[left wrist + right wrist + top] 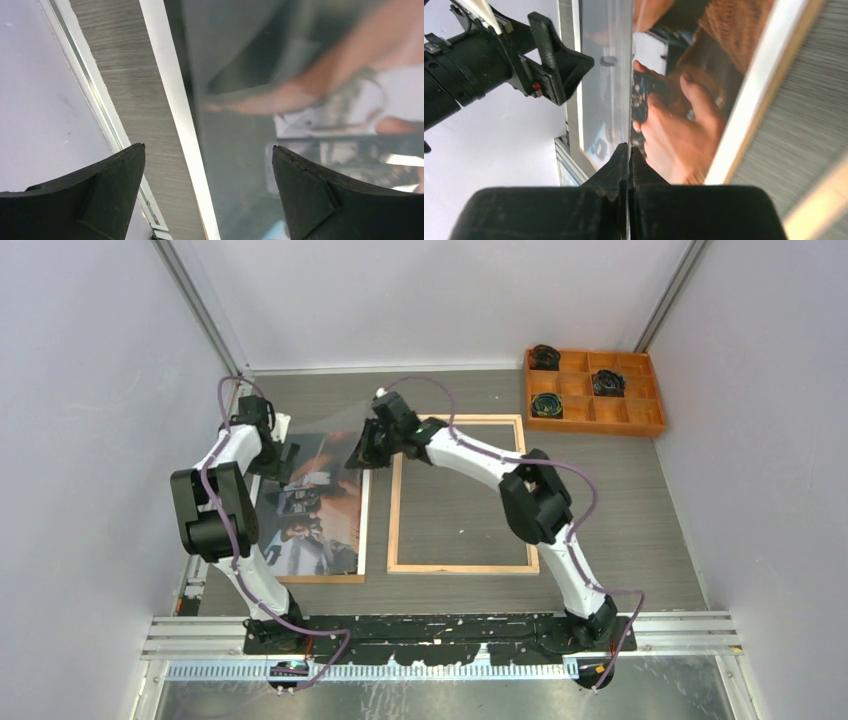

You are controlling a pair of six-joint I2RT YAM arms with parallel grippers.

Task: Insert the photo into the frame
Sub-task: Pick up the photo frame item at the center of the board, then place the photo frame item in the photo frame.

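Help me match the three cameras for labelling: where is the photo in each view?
Top external: the photo lies left of centre, beside the frame.
Left wrist: it fills the right half, blurred.
Right wrist: upper middle, beyond the right gripper shut on the clear sheet.
Shared landmark: the photo's white border against the grey table.

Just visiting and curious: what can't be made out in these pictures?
Top view: dark items in the orange compartment tray are too small.
Top view: the white left arm hides part of the dark paper photo of people.
Top view: clear transparent sheet in the right gripper barely shows.
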